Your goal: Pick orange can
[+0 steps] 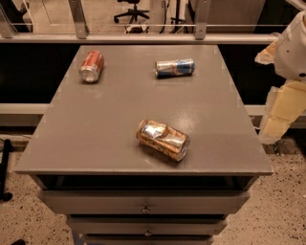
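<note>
- Nearest to me, a speckled floor [282, 225] runs under a grey drawer cabinet [95, 119]. Its top drawer [95, 203] faces me with a small round knob [145, 209] at the middle, and a second drawer sits just beneath.
- The orange can [162, 139] lies on its side on the cabinet top, near the front edge and a little right of centre. Its length runs from far-left to near-right, and the dented side with silver patches is turned up. It touches nothing but the top and is well apart from the other two cans.
- The gripper [279, 115] is at the right edge of my view, cream-coloured and off the cabinet's right side. It hangs below the white arm [294, 48]. It is well apart from the orange can and touches none of the cans. It stands wide open.
- Farther back, right of centre, a slim blue-and-silver can [175, 68] lies on its side, set across the top from left to right.
- At the far left a red can [92, 66] lies on its side, its silver end turned toward me.
- Beyond the far edge runs a metal rail [143, 38]. Behind it I see an office chair [131, 12] on a paler floor.
</note>
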Controlling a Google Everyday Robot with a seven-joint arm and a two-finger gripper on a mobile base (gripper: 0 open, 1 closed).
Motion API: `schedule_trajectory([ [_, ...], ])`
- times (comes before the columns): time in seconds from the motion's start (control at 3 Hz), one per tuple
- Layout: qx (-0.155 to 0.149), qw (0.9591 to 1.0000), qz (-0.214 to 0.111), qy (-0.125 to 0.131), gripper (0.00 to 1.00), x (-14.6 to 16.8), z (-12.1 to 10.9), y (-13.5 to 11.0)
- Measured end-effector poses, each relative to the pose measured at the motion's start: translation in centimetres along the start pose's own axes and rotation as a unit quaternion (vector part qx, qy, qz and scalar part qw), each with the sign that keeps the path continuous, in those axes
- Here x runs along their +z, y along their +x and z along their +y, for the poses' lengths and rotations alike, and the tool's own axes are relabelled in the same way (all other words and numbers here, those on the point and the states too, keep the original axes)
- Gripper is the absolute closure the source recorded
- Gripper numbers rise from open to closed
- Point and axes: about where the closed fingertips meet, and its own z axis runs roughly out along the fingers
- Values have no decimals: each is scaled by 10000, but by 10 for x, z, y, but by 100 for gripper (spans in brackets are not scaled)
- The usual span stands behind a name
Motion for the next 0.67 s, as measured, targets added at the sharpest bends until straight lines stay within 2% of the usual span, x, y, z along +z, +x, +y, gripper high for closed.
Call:
schedule_trajectory([
  [0.33, 0, 10000, 0, 0, 0, 0, 0, 0],
  [0.67, 35, 9996, -241, -119, 0, 8, 6, -14],
])
